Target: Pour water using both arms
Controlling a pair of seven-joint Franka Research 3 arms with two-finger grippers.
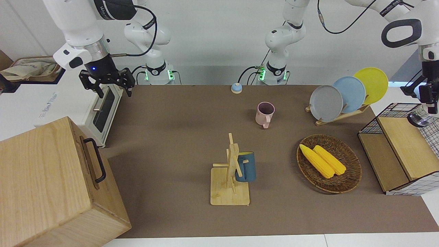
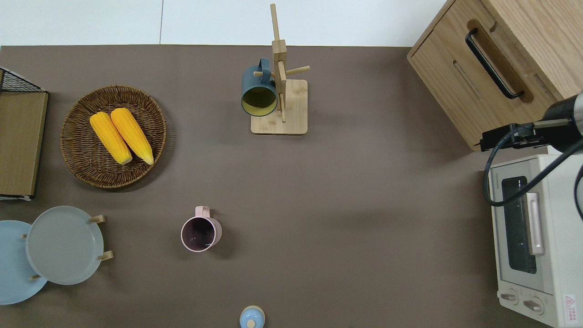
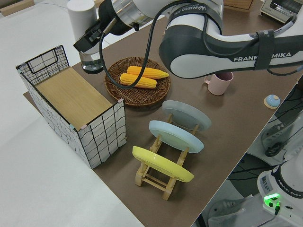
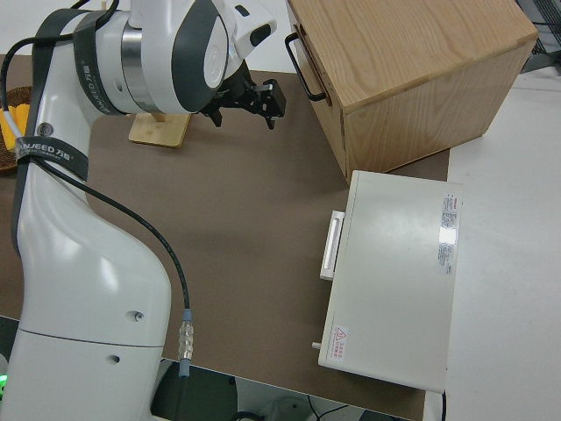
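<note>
L gripper [image 3: 92, 40] is clamped on a white bottle [image 3: 81, 16] w/ clear cap end [image 3: 92, 61] pointing down, held over the wire basket [image 3: 94, 137] at the L arm's end of the table; judged a carry grip, ahead of the set-down. The pink mug [image 1: 264, 114] stands open-side up, well apart from the basket, nearer the robots than the corn tray [image 1: 343, 181]. R gripper [image 1: 109, 82] is parked, fingers spread, holding nothing. Blue mug [image 1: 245, 166] hangs on rack [image 1: 229, 185], unused.
</note>
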